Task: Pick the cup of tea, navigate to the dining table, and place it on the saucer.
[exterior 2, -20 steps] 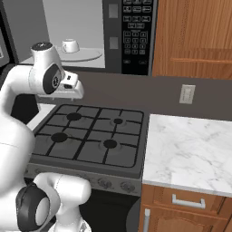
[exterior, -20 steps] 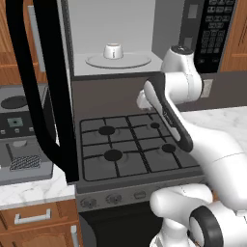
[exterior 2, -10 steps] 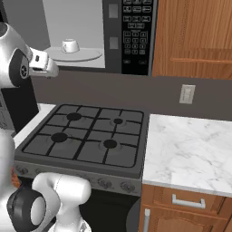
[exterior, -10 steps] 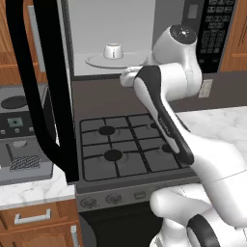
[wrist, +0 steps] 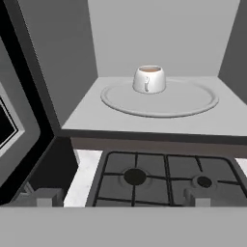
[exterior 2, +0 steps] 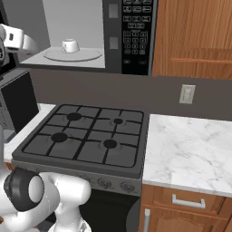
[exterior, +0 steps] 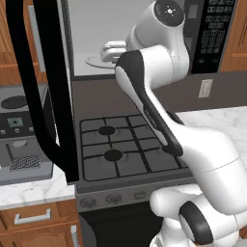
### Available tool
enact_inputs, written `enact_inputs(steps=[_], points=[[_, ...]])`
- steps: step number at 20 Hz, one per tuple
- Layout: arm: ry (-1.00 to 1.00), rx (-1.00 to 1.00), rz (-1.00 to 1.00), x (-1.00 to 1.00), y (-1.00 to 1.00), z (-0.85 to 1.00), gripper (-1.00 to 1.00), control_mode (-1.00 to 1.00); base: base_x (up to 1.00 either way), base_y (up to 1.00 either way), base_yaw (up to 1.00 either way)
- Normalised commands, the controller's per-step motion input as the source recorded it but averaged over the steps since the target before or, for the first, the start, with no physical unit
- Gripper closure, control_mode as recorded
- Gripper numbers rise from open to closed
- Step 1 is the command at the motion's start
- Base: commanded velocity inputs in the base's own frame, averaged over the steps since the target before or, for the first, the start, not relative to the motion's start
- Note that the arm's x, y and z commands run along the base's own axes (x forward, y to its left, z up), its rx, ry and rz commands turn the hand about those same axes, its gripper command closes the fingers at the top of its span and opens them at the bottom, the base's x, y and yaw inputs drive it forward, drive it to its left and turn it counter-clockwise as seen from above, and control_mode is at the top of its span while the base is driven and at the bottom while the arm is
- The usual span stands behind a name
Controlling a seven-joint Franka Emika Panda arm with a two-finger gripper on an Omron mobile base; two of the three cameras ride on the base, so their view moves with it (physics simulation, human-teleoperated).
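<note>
The cup of tea [wrist: 149,78] is a small white rounded cup holding brown tea, with a dark mark on its side. It stands upright at the back of the round turntable plate [wrist: 164,102] inside the open microwave, and it shows in the right base view as well [exterior 2: 70,45]. My gripper [wrist: 120,200] is open, its fingertips [wrist: 44,197] wide apart, and it hovers over the stove in front of the microwave mouth, a good way short of the cup. In the left base view my gripper [exterior: 113,48] covers the cup. The dining table and saucer are out of view.
The black microwave door [exterior: 43,87] hangs open on the left, close to the arm. The keypad panel [exterior 2: 135,36] bounds the opening on the right. Below lie the gas stove [exterior 2: 86,136], a marble counter [exterior 2: 190,145] and a grey appliance [exterior: 19,135].
The arm has swung up and to the left, raising the hand from above the stove to the microwave opening. The cup has stayed in place.
</note>
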Motion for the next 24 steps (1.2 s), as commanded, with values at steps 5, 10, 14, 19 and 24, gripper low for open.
enact_inputs(steps=[5,10,14,19,24], points=[[0.01,0.0,-0.03,0.07,0.0,-0.01,-1.0,-1.0,0.0,0.0,0.0],[-0.06,-0.01,-0.05,0.1,-0.08,-0.34,-1.0,-1.0,0.0,0.0,0.0],[-0.16,0.0,-0.01,0.21,-0.05,-0.36,-1.0,-1.0,0.0,0.0,0.0],[-0.24,0.0,0.0,0.25,-0.01,-0.1,-1.0,-1.0,0.0,0.0,0.0],[-0.15,0.0,0.0,0.44,0.0,0.0,-1.0,-1.0,0.0,0.0,0.0]])
